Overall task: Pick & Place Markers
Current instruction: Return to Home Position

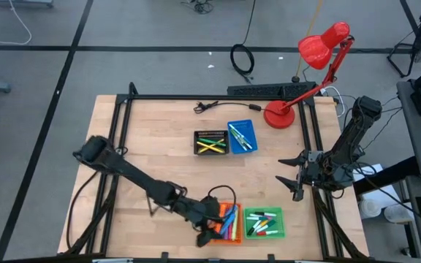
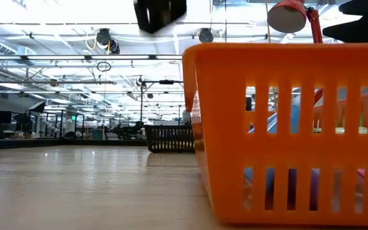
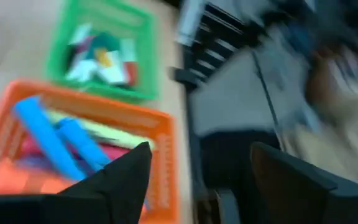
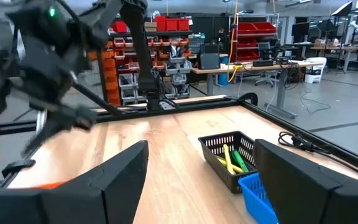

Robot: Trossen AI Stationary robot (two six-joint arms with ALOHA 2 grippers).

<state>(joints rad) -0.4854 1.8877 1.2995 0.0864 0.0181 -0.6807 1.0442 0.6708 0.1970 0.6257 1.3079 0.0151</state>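
Note:
Four small trays stand on the wooden table. The orange tray (image 1: 229,223) near the front edge holds blue, yellow and pink markers (image 3: 61,140). The green tray (image 1: 264,223) beside it holds white-bodied markers (image 3: 101,56). Farther back, the black tray (image 1: 210,142) holds yellow and green markers, and the blue tray (image 1: 241,136) has several more. My left gripper (image 1: 212,228) hangs open over the orange tray's near left corner, and its fingers (image 3: 129,177) hold nothing. My right gripper (image 1: 294,175) waits open at the table's right side, level and clear of everything.
A red desk lamp (image 1: 320,55) stands at the far right corner, with a black cable (image 1: 207,107) lying near the far edge. Dark frame rails (image 1: 123,131) run along the table's sides. Bare wood (image 1: 174,164) lies between the two pairs of trays.

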